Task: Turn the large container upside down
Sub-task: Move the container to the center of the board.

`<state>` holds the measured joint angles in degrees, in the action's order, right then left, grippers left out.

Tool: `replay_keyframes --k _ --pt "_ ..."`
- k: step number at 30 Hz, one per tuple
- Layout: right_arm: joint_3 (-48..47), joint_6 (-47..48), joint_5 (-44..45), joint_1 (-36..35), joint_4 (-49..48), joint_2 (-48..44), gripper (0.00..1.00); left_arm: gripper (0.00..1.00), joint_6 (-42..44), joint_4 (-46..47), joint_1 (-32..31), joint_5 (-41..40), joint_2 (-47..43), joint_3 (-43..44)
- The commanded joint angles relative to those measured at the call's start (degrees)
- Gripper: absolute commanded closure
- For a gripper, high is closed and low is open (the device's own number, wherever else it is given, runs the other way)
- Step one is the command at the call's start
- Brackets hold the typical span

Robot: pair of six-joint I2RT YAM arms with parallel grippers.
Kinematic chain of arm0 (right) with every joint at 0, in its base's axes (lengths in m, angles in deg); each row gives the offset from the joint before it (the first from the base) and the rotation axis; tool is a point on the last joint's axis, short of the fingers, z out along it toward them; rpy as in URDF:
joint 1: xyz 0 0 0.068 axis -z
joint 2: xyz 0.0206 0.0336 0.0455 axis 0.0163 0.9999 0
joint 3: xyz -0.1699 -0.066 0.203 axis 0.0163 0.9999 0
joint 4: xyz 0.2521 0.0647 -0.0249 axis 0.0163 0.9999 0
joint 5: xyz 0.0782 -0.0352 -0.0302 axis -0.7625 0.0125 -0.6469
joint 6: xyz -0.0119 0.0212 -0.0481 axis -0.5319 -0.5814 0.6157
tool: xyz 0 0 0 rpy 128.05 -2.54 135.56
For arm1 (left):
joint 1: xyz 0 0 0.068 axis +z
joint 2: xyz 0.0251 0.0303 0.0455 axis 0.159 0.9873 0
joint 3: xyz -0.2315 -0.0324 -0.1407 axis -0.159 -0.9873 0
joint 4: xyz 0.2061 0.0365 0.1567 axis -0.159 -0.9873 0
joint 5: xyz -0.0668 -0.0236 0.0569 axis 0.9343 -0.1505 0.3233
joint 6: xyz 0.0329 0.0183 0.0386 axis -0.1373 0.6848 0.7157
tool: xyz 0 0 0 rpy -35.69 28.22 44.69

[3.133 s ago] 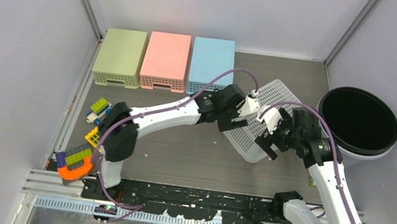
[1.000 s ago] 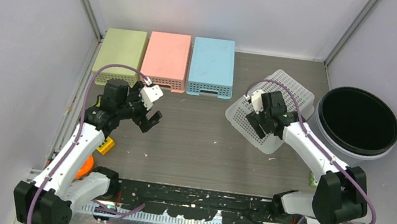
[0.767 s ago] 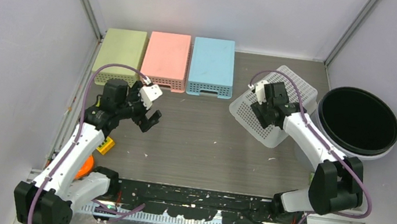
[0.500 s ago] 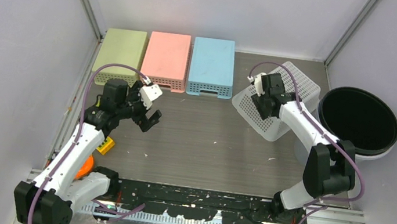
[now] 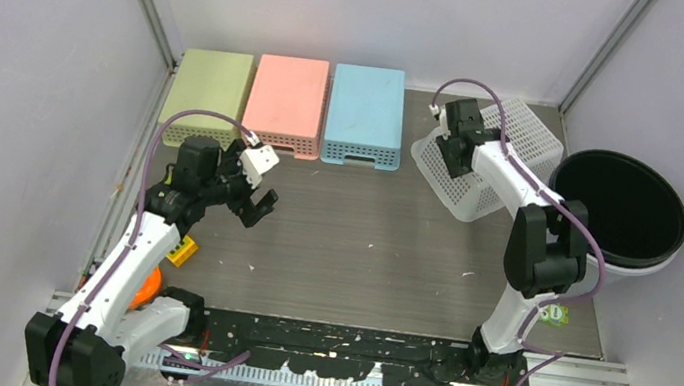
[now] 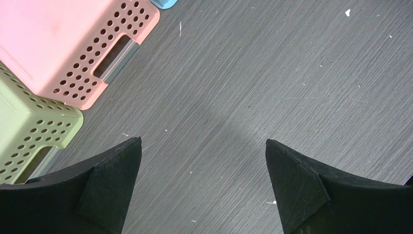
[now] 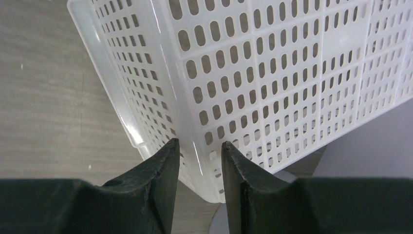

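The light, springy white perforated basket stands tilted at the worktop's back right beside the black bin, its slick thin wall not yet pinched by the right claw near the stiffer rim, while the left claw hangs wide open.

Bench back, left to right: green perforated plastic bin, pink perforated plastic bin, blue perforated plastic bin, white perforated plastic basket, then black round tub at the right edge.
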<state>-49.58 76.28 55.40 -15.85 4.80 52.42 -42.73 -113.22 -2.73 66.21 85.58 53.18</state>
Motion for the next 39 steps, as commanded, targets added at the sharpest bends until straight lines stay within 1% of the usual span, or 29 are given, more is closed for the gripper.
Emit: replay_keyframes --k 1,7,12,18,23,29,33,35,39 --pt "-5.55 -4.54 -1.53 0.41 -0.52 4.57 0.6 0.0 -0.19 2.44 0.5 1.14 -0.6 -0.16" --pt "-14.3 -10.24 -7.33 1.76 1.15 10.79 0.67 0.0 -0.2 2.33 0.71 0.92 -0.94 -0.12" --pt "-20.63 -13.87 -10.23 2.03 2.74 14.84 0.72 0.0 -0.11 2.44 0.8 0.85 -0.76 -0.12" --pt "-26.8 -17.8 -13.36 2.21 4.12 18.84 0.74 0.0 -0.1 2.38 0.87 0.84 -0.65 -0.05" --pt "-29.82 -22.64 -16.22 3.02 4.31 21.89 0.75 0.0 -0.02 2.41 0.89 0.85 -0.49 -0.06" --pt "-32.49 -26.52 -17.65 4.24 3.44 24.28 0.76 0.0 -0.02 2.63 0.89 0.8 0.19 -0.04" --pt "-34.32 -27.35 -18.45 4.64 3.55 25.73 0.76 0.0 0.11 2.63 0.89 0.78 0.92 0.17" --pt "-34.84 -27.74 -20.64 4.63 3.22 26.4 0.76 0.0 0.09 2.76 0.89 0.66 1.14 0.19" --pt "-36.32 -27.98 -21.13 4.66 3.59 28.05 0.78 0.0 0.16 2.8 0.89 0.45 1.43 0.14"
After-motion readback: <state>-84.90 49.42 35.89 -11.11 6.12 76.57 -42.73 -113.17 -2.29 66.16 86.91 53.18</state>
